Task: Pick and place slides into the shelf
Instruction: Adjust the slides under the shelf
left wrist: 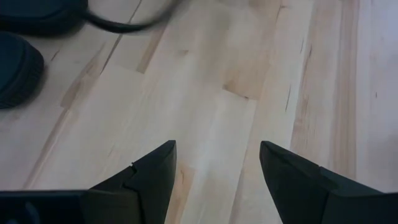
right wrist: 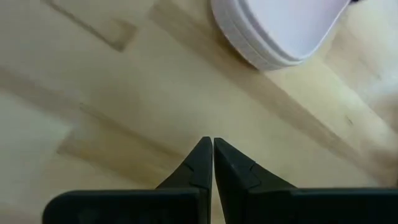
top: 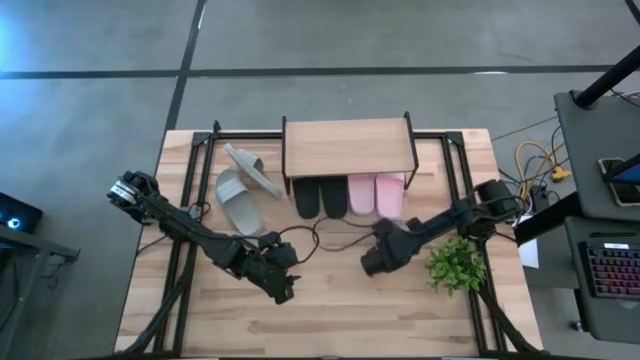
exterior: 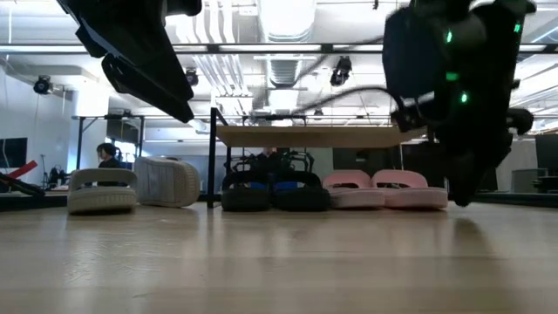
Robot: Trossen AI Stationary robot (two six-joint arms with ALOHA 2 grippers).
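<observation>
I am working at the wooden table (top: pixel 330 310), and the shelf (top: pixel 348 147) is standing at twelve o'clock on it, its plank top hiding most of what sits below. Four of the slides are already lying under it: the two black slides (top: pixel 319 198) side by side toward the eleven o'clock side, and the two pale pink slides (top: pixel 376 195) touching each other just at their one o'clock side, heels poking out toward me. So I am judging roughly two thirds of the job done. Still waiting are the two light grey slides (top: pixel 240 200), out at ten o'clock beside the shelf's legs, one lying flat and the other tipped against it. My left gripper (top: pixel 282 288) is hovering over bare wood at seven o'clock from the shelf, fingers spread apart and holding nothing. My right gripper (top: pixel 369 266) is hanging near six o'clock, just short of the pink heels, fingers pressed together and empty. A small green plant (top: pixel 456 265) is sitting at four o'clock, clear of everything.
</observation>
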